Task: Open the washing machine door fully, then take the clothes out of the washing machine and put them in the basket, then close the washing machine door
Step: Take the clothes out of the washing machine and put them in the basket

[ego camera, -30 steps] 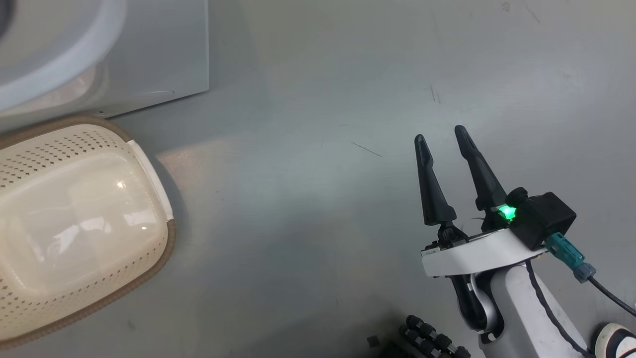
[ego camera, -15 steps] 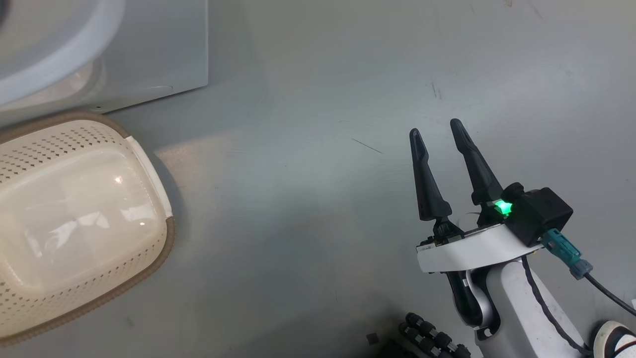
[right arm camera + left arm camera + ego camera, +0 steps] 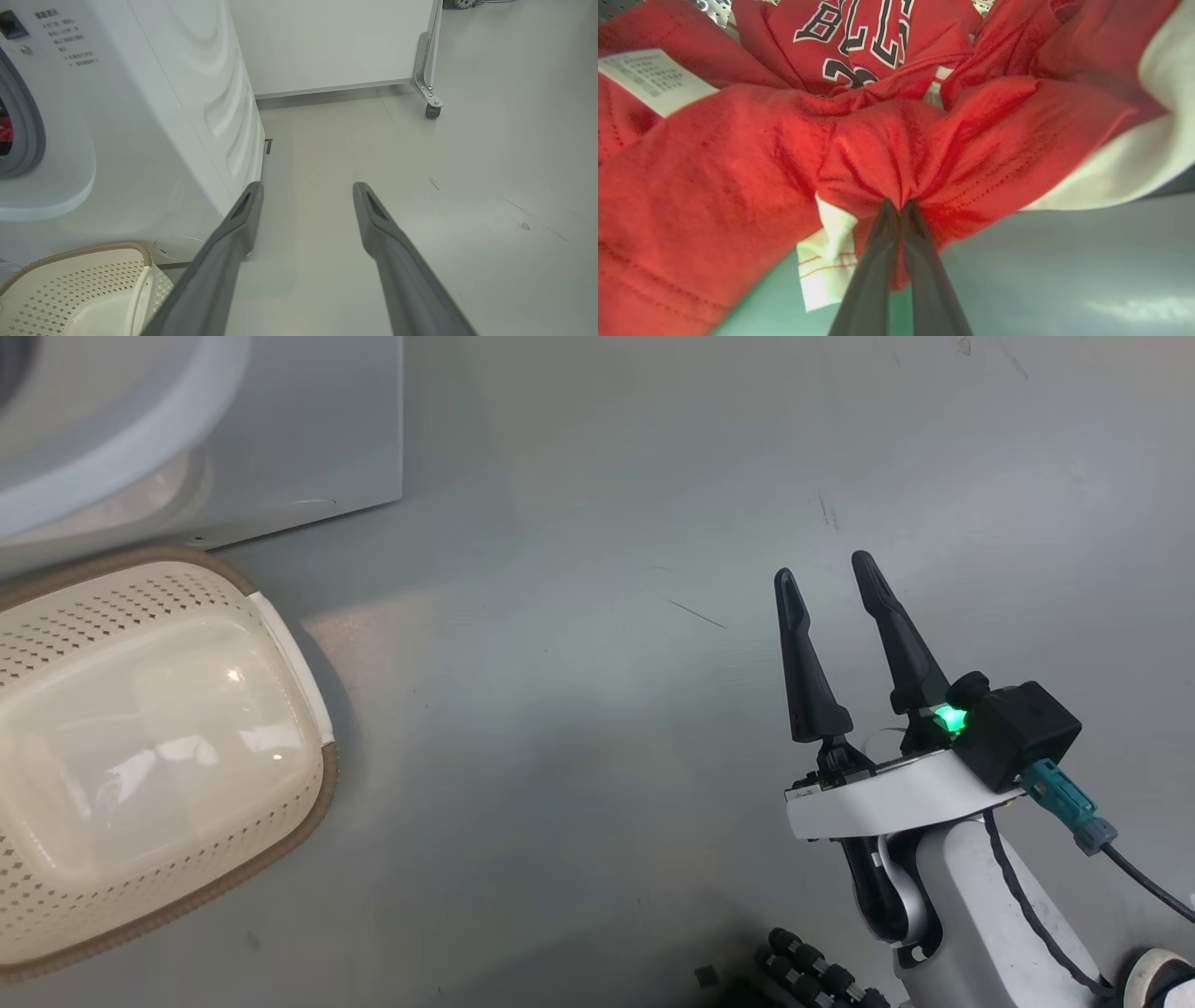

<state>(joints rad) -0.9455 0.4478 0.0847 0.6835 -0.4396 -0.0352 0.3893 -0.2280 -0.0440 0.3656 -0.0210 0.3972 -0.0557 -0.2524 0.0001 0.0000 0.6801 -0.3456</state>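
My left gripper (image 3: 899,205) is clenched on a fold of the clothes (image 3: 738,163) — the two fingers meet with red cloth bunched between the tips. I reckon the pile sits in the mouth of the washing machine (image 3: 308,429). A bit of perforated steel drum (image 3: 710,9) peeks out at the top of the left wrist view, and a sliver of red shows inside the round opening in the right wrist view.

To do this bit well, I'd draw back slow and straight, then lift so the rest of the jersey trails out instead of catching on the opening. It's a small pinch near an edge, so a jerk could slip it free. The folds are tangled, so a second jersey may come along. Fine by me, as long as nothing drops on the floor (image 3: 607,756).

The basket (image 3: 140,607) is empty and sits just beside the foot of the machine, so it's a short carry — lower right in, then let go.

My right gripper (image 3: 822,567) is spread wide with nothing in it, over bare floor and well apart from the basket. It could scoop any trailing cloth.

The clothes themselves are bright red, soft and heavily creased, with white trim (image 3: 1148,154), black lettering (image 3: 859,28) edged in white, and a white printed label (image 3: 649,79).
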